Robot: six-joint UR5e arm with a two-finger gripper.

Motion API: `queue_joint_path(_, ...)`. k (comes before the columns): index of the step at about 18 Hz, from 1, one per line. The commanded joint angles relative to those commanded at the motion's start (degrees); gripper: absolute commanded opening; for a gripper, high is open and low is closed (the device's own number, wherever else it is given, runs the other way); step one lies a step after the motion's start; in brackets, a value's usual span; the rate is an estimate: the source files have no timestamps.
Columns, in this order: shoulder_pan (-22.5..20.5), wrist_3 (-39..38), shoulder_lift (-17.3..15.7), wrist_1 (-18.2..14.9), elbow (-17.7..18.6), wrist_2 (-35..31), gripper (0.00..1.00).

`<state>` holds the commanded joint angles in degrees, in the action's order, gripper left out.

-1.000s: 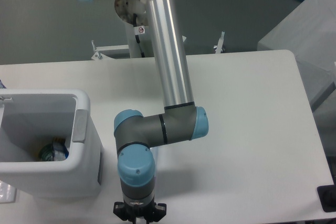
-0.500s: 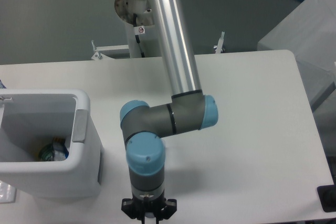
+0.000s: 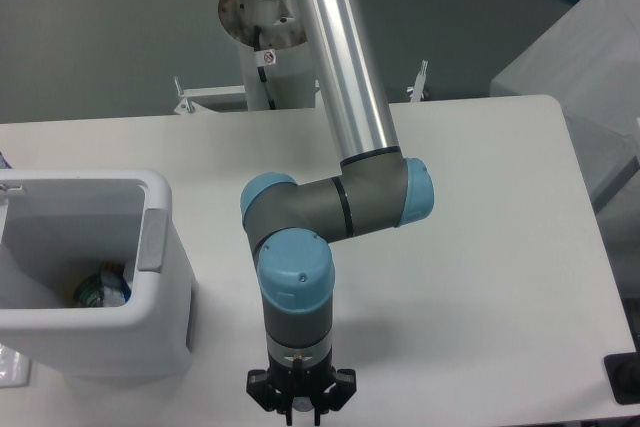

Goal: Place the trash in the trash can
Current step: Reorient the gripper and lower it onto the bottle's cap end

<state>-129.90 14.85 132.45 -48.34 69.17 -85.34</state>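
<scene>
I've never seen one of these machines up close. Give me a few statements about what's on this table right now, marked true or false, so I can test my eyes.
1. The white bin stands at the left side of the table. True.
2. The bin holds nothing at all. False: something crumpled, with blue and yellow on it, lies at its bottom.
3. The robot's hand is reaching down inside the bin. False: it hangs at the table's front edge, to the right of the bin and apart from it.
4. The arm's joints have light blue caps. True.
5. The bin has tipped over on its side. False: it stands upright with its opening facing up.
</scene>
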Motion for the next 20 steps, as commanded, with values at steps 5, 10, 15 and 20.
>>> queue_joint_path(5, -0.09, 0.0, -0.26, 0.09, 0.79, -0.09, 0.22)
queue_joint_path(10, -0.17, 0.0, -0.88, 0.09, 1.32, 0.0, 0.22)
queue_joint_path(15, -0.97, -0.09, -5.27, 0.18, 1.32, 0.61, 0.22)
queue_joint_path(20, -3.34, -0.88, -10.45, 0.26, 0.35, 5.71, 0.22)
